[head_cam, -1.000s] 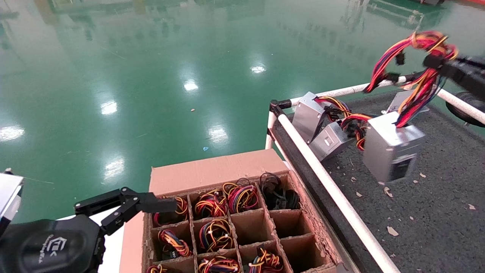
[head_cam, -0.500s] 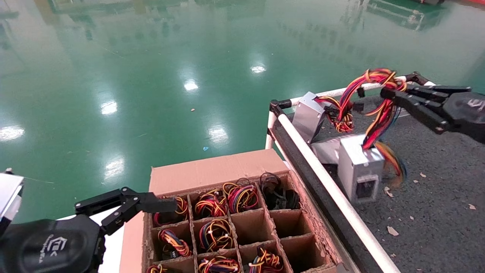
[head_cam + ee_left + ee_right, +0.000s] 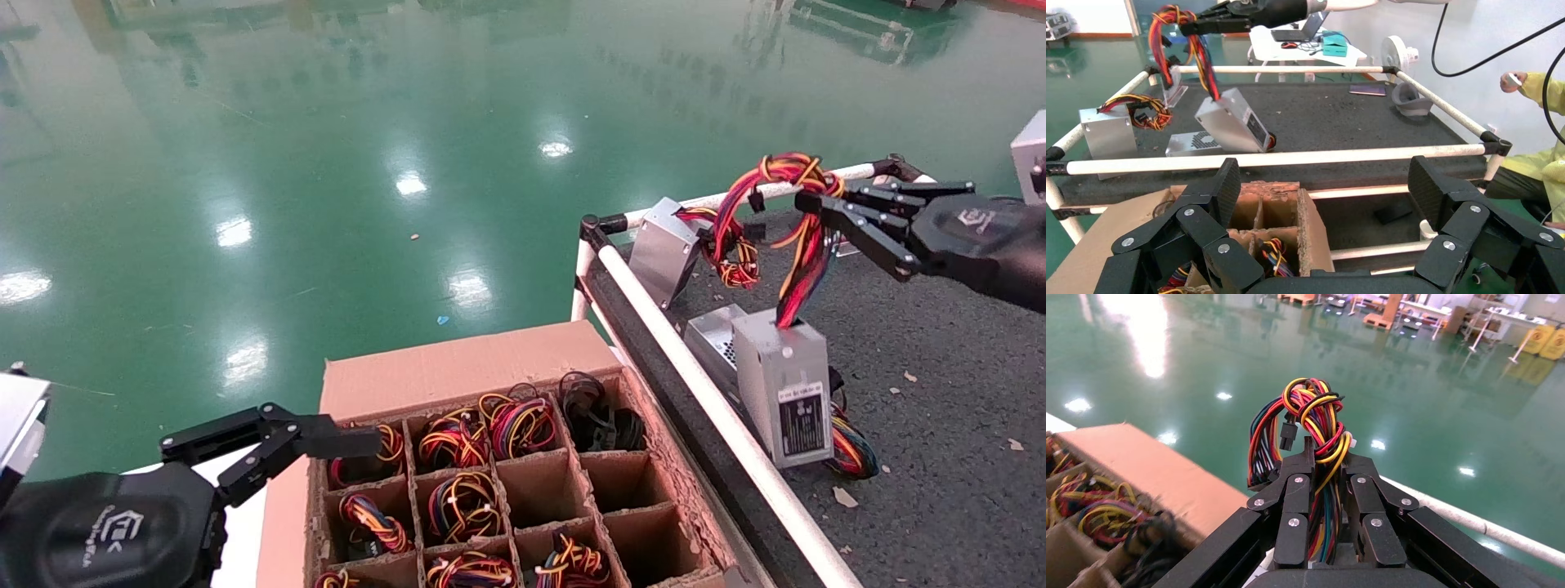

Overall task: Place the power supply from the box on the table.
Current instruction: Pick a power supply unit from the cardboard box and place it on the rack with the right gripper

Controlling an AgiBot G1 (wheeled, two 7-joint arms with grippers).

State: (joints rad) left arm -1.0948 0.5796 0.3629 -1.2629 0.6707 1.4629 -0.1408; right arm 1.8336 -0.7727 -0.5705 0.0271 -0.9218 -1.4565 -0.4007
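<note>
My right gripper (image 3: 817,208) is shut on the red, orange and yellow wires (image 3: 1309,416) of the power supply (image 3: 784,392), with the bundle running between its fingers (image 3: 1294,502). The silver-grey unit hangs tilted from those wires, and its lower end is down on the dark table (image 3: 940,425), just inside the near white rail (image 3: 695,367). The left wrist view also shows the power supply (image 3: 1232,119) slanting on the mat. The box (image 3: 458,367) stands below the rail, with wire bundles in several cells. My left gripper (image 3: 1324,196) hangs open by the box's corner.
Two other silver units are on the table: one (image 3: 666,245) leans in the far corner, and one with a fan grille (image 3: 715,335) lies flat beside the held unit. A grey object (image 3: 1410,98) lies at the table's far side. A person in yellow (image 3: 1535,92) sits beside the table.
My right gripper came down and toward the near rail with the power supply. The unit went from swinging in the air to touching the mat. The left arm has not moved.
</note>
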